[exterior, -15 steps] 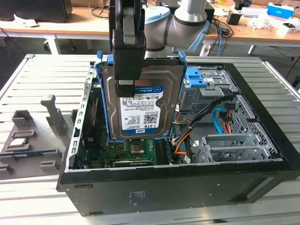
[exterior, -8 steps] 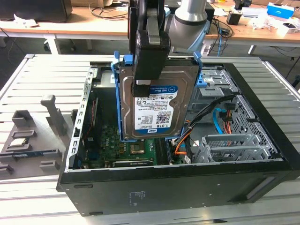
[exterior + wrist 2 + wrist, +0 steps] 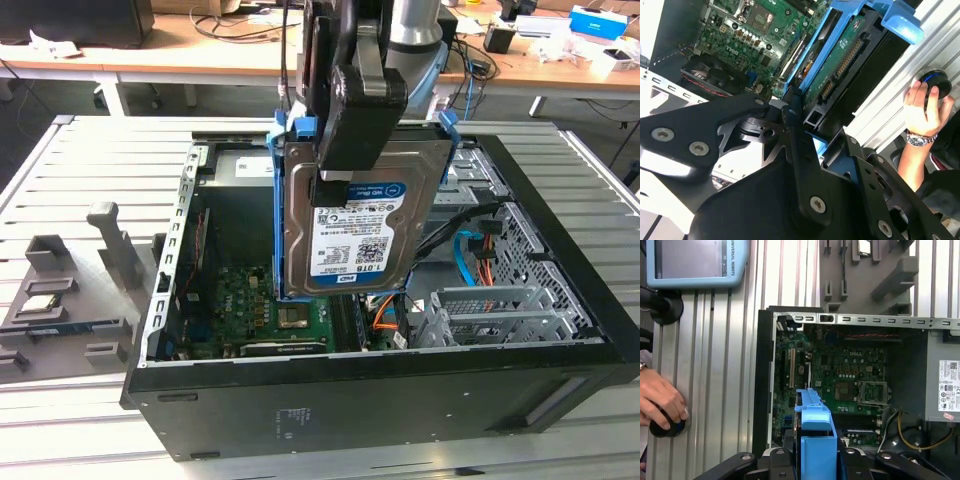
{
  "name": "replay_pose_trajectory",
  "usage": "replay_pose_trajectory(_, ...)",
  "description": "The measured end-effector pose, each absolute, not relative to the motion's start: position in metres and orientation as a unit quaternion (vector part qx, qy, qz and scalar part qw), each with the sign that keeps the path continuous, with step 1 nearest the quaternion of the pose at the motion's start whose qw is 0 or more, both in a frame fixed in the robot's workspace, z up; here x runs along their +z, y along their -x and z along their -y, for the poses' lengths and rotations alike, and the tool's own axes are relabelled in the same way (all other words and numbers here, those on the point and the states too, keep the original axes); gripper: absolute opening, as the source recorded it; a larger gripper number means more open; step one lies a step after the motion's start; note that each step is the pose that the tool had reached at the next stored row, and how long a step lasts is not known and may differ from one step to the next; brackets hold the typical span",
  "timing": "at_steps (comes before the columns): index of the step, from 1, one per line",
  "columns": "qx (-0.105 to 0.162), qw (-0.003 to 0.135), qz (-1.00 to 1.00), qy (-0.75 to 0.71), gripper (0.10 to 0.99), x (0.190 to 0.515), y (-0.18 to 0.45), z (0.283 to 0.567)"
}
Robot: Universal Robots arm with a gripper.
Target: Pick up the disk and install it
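Note:
The disk (image 3: 415, 200), a silver-grey drive with a blue-and-white label in a bright blue bracket, hangs upright on its edge above the open black computer case (image 3: 380, 385). My gripper (image 3: 328, 185) is shut on it from above, one black finger lying across its labelled face. In the second wrist view the disk (image 3: 840, 55) juts out past the black gripper links (image 3: 800, 135), with the green motherboard (image 3: 755, 25) beyond. In the first wrist view the disk's blue bracket (image 3: 815, 440) points at the motherboard (image 3: 850, 370) inside the case.
A metal drive cage (image 3: 490, 310) and orange and blue cables (image 3: 478, 258) fill the case at the exterior view's right. A grey fixture plate (image 3: 60, 290) with small parts lies at the left. A person's hand (image 3: 660, 395) rests on a round button beside the case, near a teach pendant (image 3: 695, 262).

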State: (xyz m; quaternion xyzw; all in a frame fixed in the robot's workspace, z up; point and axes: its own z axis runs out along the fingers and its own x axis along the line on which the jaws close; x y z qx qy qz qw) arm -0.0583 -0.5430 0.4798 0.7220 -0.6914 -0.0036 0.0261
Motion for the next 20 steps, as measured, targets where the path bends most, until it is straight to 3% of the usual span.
replay_pose_trajectory(20,-0.003,0.027,0.692,-0.722,0.365,0.480,0.011,0.543)
